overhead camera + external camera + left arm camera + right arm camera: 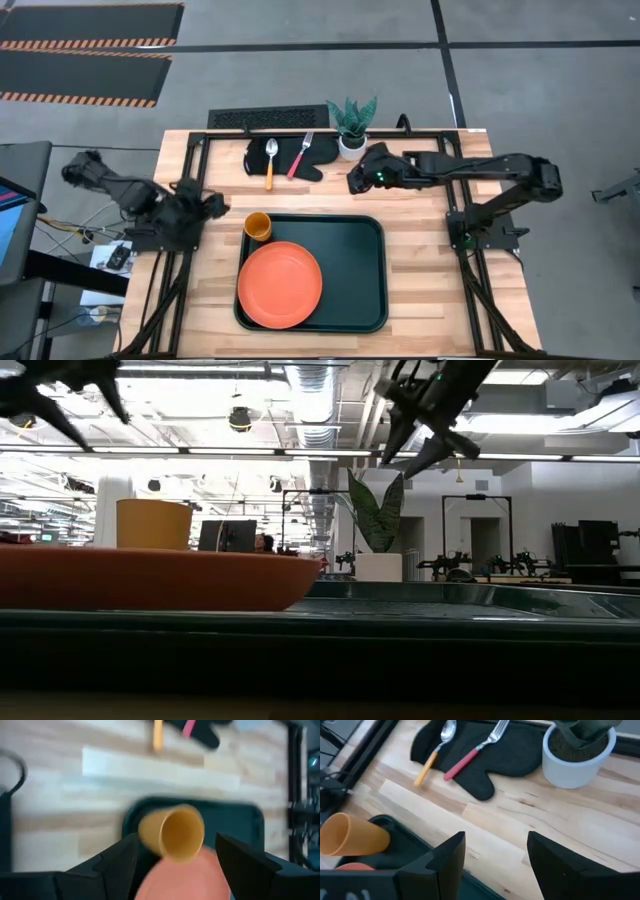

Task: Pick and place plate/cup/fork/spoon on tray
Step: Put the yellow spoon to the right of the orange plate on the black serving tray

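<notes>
The dark green tray (350, 270) lies mid-table. The orange plate (280, 285) lies flat in its near left part. The orange-yellow cup (258, 226) stands upright on the tray's far left corner. The spoon (270, 160) and the fork (300, 155) lie on a black oven mitt (285, 165) at the far edge. My left gripper (215, 203) is open and empty, just left of the cup, which shows ahead of its fingers in the left wrist view (172, 832). My right gripper (353, 182) is open and empty above the table, between the mitt and the tray.
A white pot with a green plant (352, 130) stands at the far edge, right of the mitt and close to my right gripper. Bare wood lies between the mitt and the tray (530, 820). Black frame rails run along the table's left and right sides.
</notes>
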Controlling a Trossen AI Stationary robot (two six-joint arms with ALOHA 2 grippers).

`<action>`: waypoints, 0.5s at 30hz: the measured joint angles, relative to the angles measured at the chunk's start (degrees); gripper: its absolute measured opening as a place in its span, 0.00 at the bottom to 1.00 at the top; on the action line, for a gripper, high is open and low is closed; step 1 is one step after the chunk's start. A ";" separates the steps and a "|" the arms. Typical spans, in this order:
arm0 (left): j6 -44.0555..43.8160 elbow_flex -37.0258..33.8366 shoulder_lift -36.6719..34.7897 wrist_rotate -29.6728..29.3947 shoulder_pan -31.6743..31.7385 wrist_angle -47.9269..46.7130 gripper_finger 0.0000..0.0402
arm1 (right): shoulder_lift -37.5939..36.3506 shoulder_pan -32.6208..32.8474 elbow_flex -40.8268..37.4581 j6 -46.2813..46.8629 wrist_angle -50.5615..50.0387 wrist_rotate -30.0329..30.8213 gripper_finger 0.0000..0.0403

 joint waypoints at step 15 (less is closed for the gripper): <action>52.94 -0.25 14.13 8.56 42.47 31.15 0.63 | 2.15 -3.55 0.00 -1.50 -0.15 -1.39 0.59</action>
